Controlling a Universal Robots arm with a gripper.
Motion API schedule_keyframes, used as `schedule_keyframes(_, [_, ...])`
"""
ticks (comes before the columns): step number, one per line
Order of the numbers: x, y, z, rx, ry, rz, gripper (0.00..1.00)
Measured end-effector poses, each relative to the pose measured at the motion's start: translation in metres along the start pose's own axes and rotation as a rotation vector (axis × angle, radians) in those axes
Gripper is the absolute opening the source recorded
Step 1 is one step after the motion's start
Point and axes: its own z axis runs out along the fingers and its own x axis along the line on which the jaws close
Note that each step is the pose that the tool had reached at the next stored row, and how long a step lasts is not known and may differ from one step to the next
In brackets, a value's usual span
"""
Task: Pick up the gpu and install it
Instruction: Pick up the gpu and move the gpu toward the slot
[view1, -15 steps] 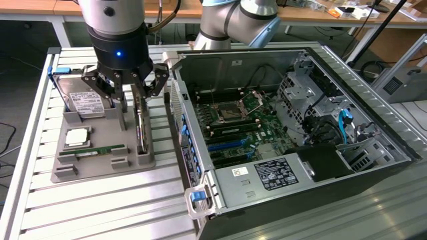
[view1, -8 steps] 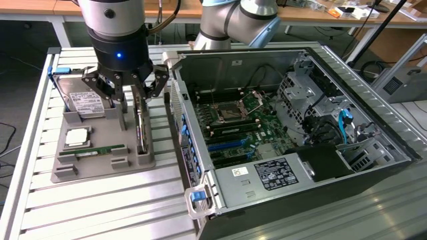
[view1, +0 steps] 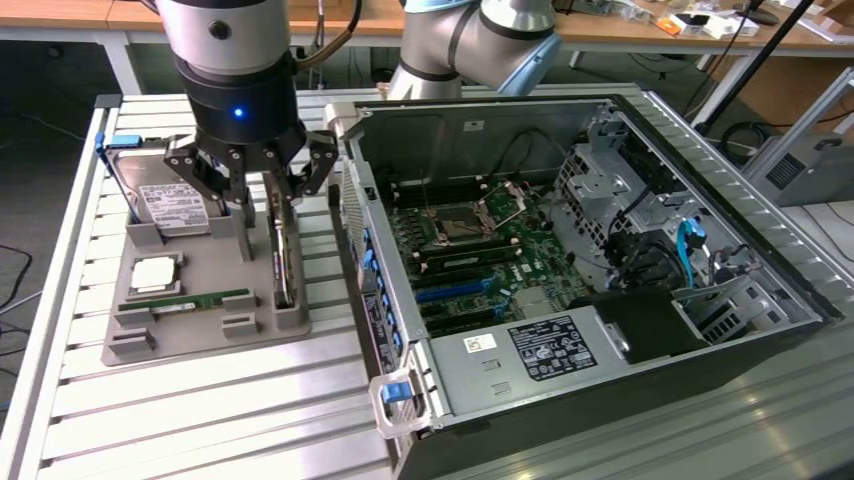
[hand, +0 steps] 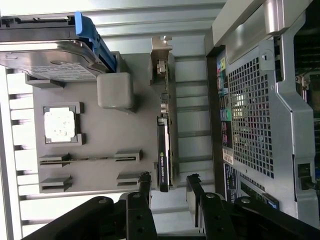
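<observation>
The gpu (view1: 280, 255) is a thin dark card with a silvery bracket, standing on its edge in a slot along the side of the grey holder tray (view1: 214, 265) nearest the computer case. In the wrist view the gpu (hand: 165, 145) runs lengthwise along the tray's right edge. My gripper (view1: 274, 185) hangs just above the card with its jaws open. In the wrist view the gripper (hand: 169, 182) has one dark fingertip on each side of the card's line, and nothing is held.
The tray also carries a silver hard drive (view1: 167, 195) with a blue clip, a CPU (view1: 154, 272) and a green RAM stick (view1: 194, 300). At the exterior view's right lies the opened computer case (view1: 694, 330) with its motherboard (view1: 467, 240) exposed. Everything rests on a slatted metal table (view1: 200, 420).
</observation>
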Motion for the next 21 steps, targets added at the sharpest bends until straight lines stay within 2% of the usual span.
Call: schedule_keyframes(21, [0.0002, -0.0004, 0.0071, 0.0001, 0.0000, 0.000, 0.42])
